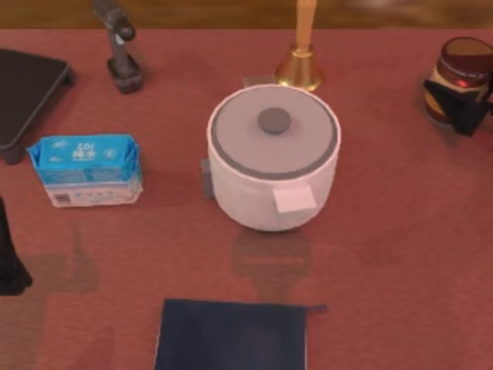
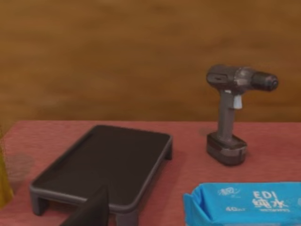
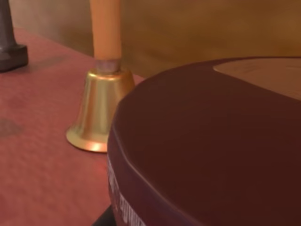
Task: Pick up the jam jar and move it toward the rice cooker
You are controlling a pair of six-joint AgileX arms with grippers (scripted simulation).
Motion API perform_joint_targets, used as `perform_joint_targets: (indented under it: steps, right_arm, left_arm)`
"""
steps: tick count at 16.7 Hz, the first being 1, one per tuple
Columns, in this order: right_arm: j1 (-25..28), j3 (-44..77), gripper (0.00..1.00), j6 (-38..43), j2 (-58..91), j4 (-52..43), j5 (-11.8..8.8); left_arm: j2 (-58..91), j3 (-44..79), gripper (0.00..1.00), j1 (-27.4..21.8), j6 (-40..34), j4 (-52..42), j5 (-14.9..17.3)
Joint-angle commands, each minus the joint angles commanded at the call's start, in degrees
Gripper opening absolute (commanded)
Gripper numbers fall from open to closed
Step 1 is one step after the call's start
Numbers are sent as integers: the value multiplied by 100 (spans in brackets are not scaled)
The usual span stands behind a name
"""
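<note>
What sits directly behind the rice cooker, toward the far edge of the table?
A brass bell with an orange handle stands just behind the rice cooker. The cooker's rim seems to cover a sliver of its base; whether they touch is unclear.

A reddish-brown table [image 1: 400, 254] fills nearly the whole top view, its surface faintly glossy, with soft reflections and shadows lying under the things that stand on it. Along the top edge of that frame runs a strip of warm brown wood-grained wall [image 1: 200, 11]. In the left wrist view the same wall [image 2: 117, 56] fills the upper half, evenly lit.
</note>
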Motion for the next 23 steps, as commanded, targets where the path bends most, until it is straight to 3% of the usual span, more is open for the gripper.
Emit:
perform_joint_targets:
  steps: [6, 15, 23]
  right_arm:
    - [-32, -415, 0, 16, -430, 32, -42]
    - [-196, -2984, 0, 99, -2886, 183, -250]
    - [-138, -3203, 0, 109, -3011, 287, -219]
  left_arm:
    - [0, 0, 100, 0, 0, 0, 0]
    - [0, 0, 100, 0, 0, 0, 0]
    - [0, 0, 100, 0, 0, 0, 0]
